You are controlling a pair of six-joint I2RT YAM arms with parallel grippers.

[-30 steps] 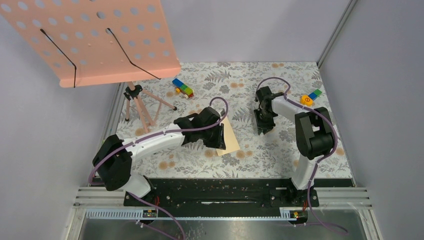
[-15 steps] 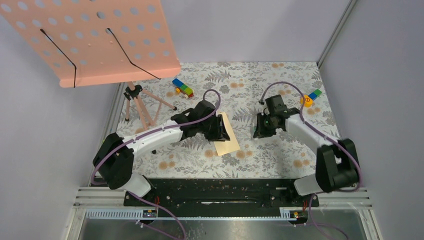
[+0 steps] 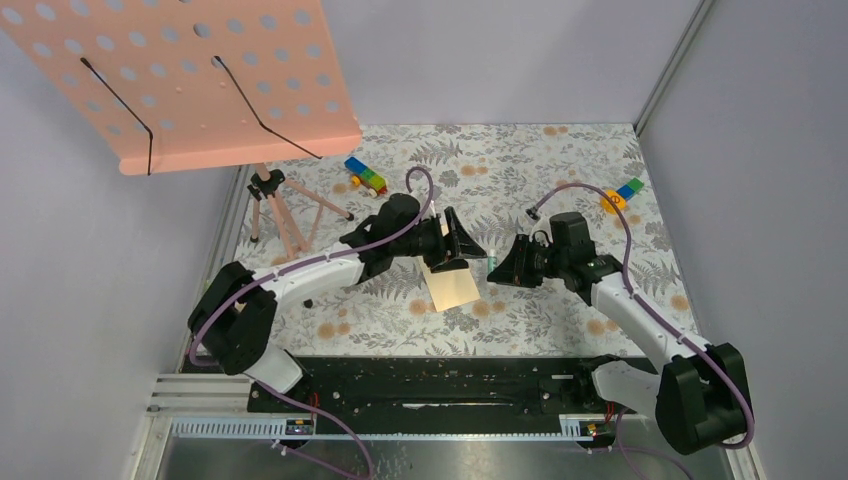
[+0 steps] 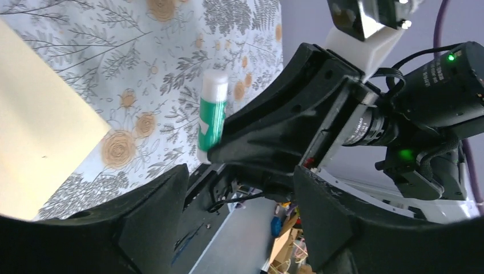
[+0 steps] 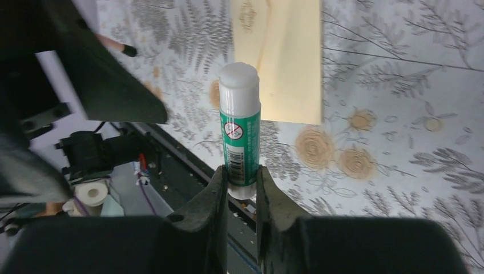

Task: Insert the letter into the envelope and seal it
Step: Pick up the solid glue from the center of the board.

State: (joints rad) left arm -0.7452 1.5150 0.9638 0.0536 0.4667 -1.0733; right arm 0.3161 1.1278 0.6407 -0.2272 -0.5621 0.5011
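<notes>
Envelope (image 3: 452, 288) lies flat on the floral desk (image 3: 560, 160), between the two arms and nearer the left one; a diagonal flap line shows on it in the right wrist view; right end effector (image 5: 241, 176) is closed narrowly on the base of a green glue stick (image 5: 240, 134), holding it off the desk with its white end pointing towards the left arm; left end effector (image 3: 466, 248) gapes wide with nothing between its fingers, its tips just beside that white end, above the envelope's far edge; toy blocks (image 3: 366, 176) sit well apart, near the back.
</notes>
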